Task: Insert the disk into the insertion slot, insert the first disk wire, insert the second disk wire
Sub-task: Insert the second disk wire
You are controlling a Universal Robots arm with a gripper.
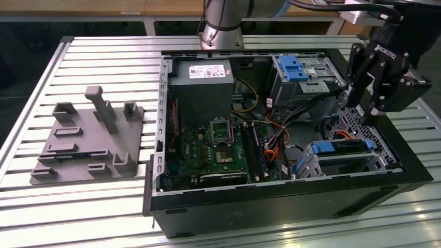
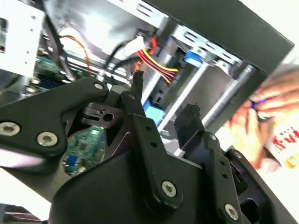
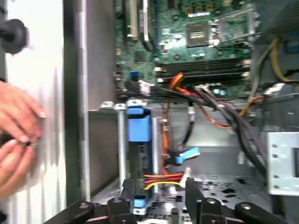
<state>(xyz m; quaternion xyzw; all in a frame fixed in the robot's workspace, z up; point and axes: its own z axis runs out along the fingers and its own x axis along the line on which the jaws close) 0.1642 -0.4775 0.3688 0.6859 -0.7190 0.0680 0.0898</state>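
On the slatted metal table [image 1: 82, 206] stands an open black computer case [image 1: 276, 201], its near wall closest to the exterior view. Close beside it, to the exterior view's left, lies a grey plastic fixture plate with upright posts [image 1: 76, 150]. In the case's near right corner sits the insertion slot, a small grey sheet-metal cage [image 1: 344, 166] [image 3: 103, 144]. The disk, a flat silver-grey drive in a bright blue plastic carrier [image 1: 342, 148] [image 3: 138, 125], lies inside it. In the first wrist view a red, yellow and black wire bundle [image 3: 161, 177] runs up to the disk's end; whether it is plugged in cannot be told. A light-blue plug on a thin wire [image 3: 187, 154] hangs just beside the disk. Outside the case wall next to the cage, a person's hand [image 3: 16, 135] [image 2: 261, 112] is blurred. Above the case's right rim, slightly farther than the cage, hangs the black gripper [image 1: 363, 111] [image 3: 160, 184] [image 2: 163, 93]. It points down, its fingers [image 3: 191, 191] spread wide with nothing between them. Left of the cage lies the green motherboard [image 1: 214, 150], and beyond it a grey metal power supply box [image 1: 200, 82]. At the far right stands a taller metal bay with a blue latch [image 1: 303, 77]. Farthest back rises the arm's silver base column [image 1: 222, 26].
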